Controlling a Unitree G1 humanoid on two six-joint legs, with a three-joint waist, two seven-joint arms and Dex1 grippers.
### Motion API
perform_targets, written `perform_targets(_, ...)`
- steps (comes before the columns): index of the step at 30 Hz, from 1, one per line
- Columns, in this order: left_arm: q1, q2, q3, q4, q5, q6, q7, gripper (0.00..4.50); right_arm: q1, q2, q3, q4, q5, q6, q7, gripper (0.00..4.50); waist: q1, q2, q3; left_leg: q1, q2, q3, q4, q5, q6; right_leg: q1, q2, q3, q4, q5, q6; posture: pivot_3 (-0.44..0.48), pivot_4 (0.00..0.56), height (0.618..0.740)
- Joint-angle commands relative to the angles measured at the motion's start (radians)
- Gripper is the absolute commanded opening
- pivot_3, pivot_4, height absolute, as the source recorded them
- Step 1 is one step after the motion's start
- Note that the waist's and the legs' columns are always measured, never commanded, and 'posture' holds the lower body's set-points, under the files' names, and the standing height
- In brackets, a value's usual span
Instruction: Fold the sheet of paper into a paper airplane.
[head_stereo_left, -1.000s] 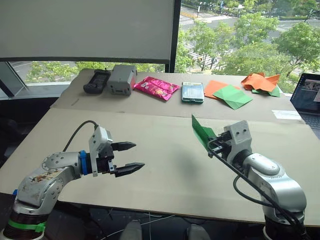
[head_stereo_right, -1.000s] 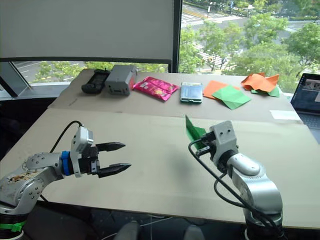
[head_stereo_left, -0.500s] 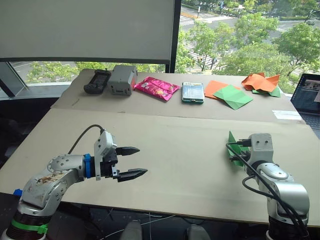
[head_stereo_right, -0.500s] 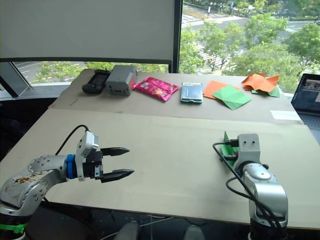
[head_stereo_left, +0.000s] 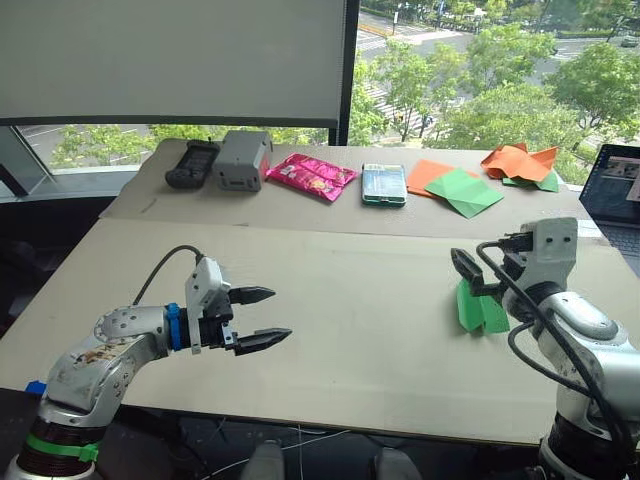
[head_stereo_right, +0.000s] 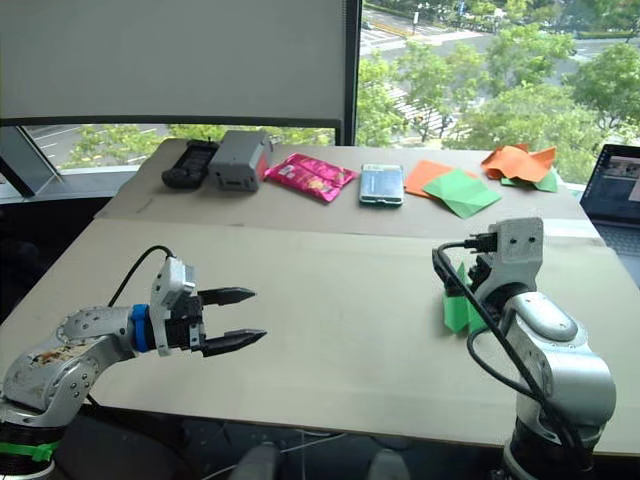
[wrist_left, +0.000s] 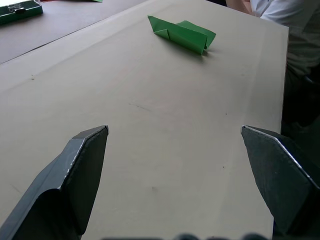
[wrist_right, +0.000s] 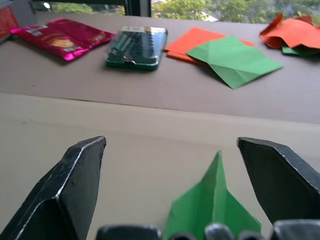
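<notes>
Now the bright green paper airplane (head_stereo_left: 480, 308), a narrow pointed wedge of layered folds, lies flat on the near tan cardboard-covered table (head_stereo_left: 350, 300), at its right side. It rests free, touching neither gripper.

Risks, judged from this state:
- The folds look loosely pressed; the wedge may spring open if left unpressed, since nothing weighs it down.
- The right gripper (wrist_right: 175, 185) hovers just above the airplane. A careless descent could crush or skew the layers, or nudge the wedge toward the near table edge.
- A paler green diamond-shaped folded paper (head_stereo_left: 465, 192) and orange flat papers (head_stereo_left: 430, 175) sit on the far table; they could be mistaken for the task piece.

Arm poses:
- Right arm: forearm raised at the right side, wrist bent so its black fingers aim toward the far table over the airplane. Jaws spread wide, holding nothing.
- Left gripper (head_stereo_left: 262, 317): held above the table at the left, well apart from the airplane, fingers pointing right toward it. Jaws wide apart, empty.

Task appears essentially done.
</notes>
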Motion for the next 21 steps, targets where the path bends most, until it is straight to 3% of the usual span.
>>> perform_targets(1,-0.021,-0.056,0.046,0.054,0.067,-0.057,0.129,4.5,0.073,-0.006,0.075,-0.041,0.108,-0.149,0.154,4.44,0.001,-0.003,0.0,0.0,0.0,0.0,0.0,0.0,0.0,0.001,0.0,0.0,0.0,0.0,0.0,0.0,0.15,0.713)
perform_targets(9,0.024,-0.159,0.086,0.105,0.159,-0.106,0.319,4.5,0.27,-0.039,0.281,0.176,-0.083,-0.522,0.163,4.44,0.006,-0.004,0.0,-0.001,-0.001,0.0,0.002,0.0,0.0,0.005,0.0,0.0,-0.007,0.0,0.0,0.0,0.15,0.713)
perform_targets(21,0.02,-0.203,0.102,0.111,0.143,-0.122,0.341,4.5,0.267,-0.021,0.291,0.281,-0.095,-0.616,0.133,4.44,0.013,-0.003,0.0,0.0,-0.001,0.0,0.002,0.0,0.0,0.006,0.0,0.0,-0.006,0.0,0.0,0.0,0.15,0.713)
